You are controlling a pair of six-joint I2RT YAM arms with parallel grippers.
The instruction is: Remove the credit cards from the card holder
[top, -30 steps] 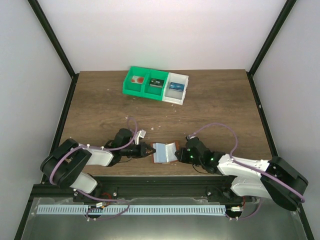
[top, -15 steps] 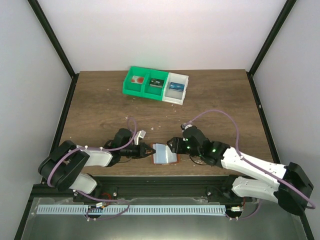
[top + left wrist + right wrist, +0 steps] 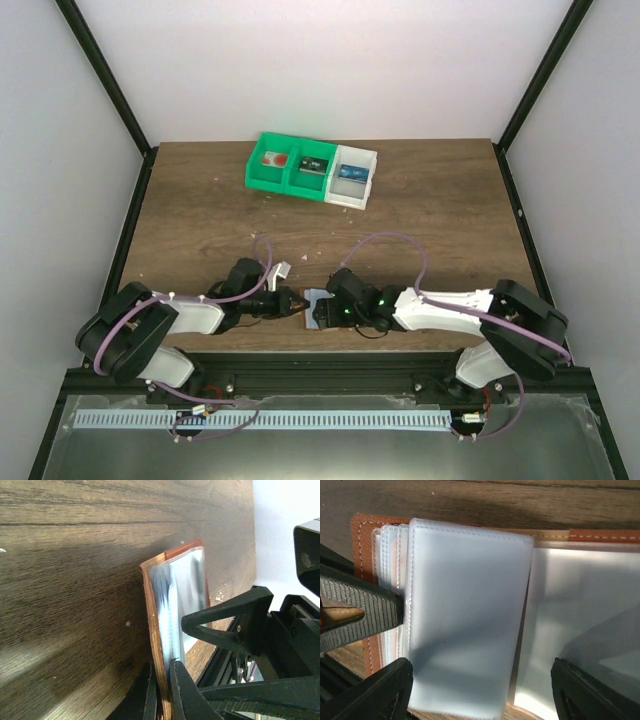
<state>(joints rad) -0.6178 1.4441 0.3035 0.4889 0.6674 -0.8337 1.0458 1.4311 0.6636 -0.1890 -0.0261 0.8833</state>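
Observation:
The reddish-brown card holder (image 3: 314, 299) lies open near the table's front edge, its pale grey-blue pockets (image 3: 465, 620) facing up. My left gripper (image 3: 162, 672) is shut on the holder's left edge (image 3: 152, 630). My right gripper (image 3: 480, 685) hovers open just over the holder, one finger (image 3: 390, 687) beside the stacked pockets and the other over the right half. No card shows in the pockets I see. A pale credit card (image 3: 272, 159) and a blue one (image 3: 351, 173) lie in the bin at the back.
The green-and-white three-compartment bin (image 3: 312, 184) stands at the back centre, with a dark piece (image 3: 314, 166) in its middle part. Both arms meet at the front edge just behind the black rail (image 3: 300, 365). Black frame posts rise at the table's corners.
My right gripper has swung left from beside the holder's right edge to over it, and its jaws have opened wide. The left gripper has kept its grip and place.

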